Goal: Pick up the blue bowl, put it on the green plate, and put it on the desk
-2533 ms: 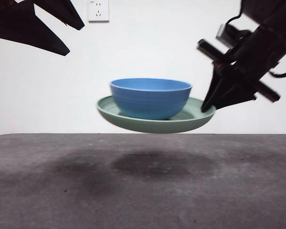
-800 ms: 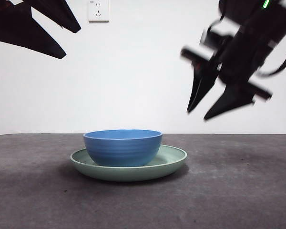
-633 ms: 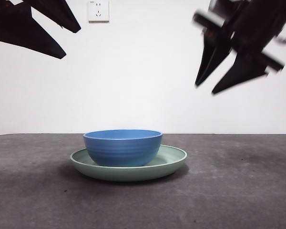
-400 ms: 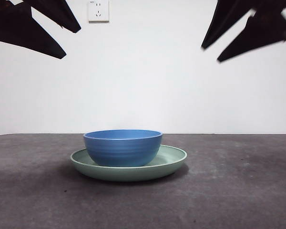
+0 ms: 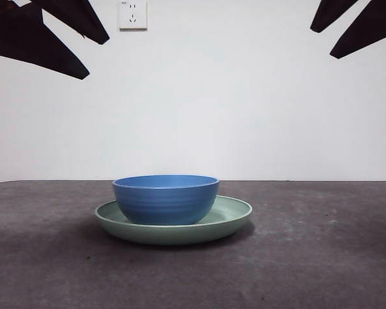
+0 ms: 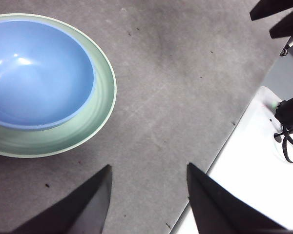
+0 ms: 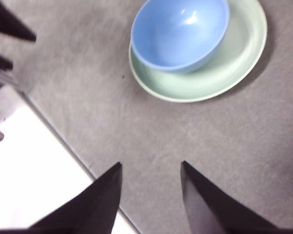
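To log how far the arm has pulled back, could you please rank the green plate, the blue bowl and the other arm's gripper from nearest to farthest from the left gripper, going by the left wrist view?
From the left gripper:
1. green plate, its rim closest on the desk.
2. blue bowl, sitting in the plate, off-centre.
3. right gripper, at the far corner.

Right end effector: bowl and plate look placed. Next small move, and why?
Probably none beyond parking. The blue bowl sits in the green plate, which rests flat on the desk. The right end effector is open, empty and high above the desk; the left end effector waits open too. Nothing looks left to place.
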`<state>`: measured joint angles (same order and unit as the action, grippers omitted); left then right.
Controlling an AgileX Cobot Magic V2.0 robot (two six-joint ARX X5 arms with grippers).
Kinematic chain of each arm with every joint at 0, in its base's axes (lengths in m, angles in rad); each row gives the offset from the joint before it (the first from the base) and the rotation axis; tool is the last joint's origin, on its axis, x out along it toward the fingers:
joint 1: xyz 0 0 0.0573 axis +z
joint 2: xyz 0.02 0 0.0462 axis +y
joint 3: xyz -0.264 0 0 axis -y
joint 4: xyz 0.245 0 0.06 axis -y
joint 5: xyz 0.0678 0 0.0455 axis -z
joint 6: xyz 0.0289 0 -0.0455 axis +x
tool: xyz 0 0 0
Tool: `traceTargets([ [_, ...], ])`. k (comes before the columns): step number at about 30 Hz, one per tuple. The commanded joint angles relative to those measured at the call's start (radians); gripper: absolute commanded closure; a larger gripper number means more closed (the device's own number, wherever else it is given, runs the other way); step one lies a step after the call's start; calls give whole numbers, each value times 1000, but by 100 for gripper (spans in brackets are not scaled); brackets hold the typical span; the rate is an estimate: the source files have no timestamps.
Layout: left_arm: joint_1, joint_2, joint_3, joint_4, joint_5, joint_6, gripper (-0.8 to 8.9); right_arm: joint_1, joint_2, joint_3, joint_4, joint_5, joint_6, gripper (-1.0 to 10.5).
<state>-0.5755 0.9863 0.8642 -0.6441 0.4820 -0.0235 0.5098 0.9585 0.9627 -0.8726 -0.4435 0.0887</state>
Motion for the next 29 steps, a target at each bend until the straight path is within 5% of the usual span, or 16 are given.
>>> traceTargets([
  [1,-6,3,10,9,8,12,565,8,7,19,5,-2,-26,754],
  [12,-6,3,10,8,8,12,576,8,7,19,6,-2,-27,755],
  [17,-6,3,10,9,8,12,806,8,7,19,4,-2,-34,937],
  [29,-6,3,10,9,8,12,806,8,7,19,15,-2,-42,937],
])
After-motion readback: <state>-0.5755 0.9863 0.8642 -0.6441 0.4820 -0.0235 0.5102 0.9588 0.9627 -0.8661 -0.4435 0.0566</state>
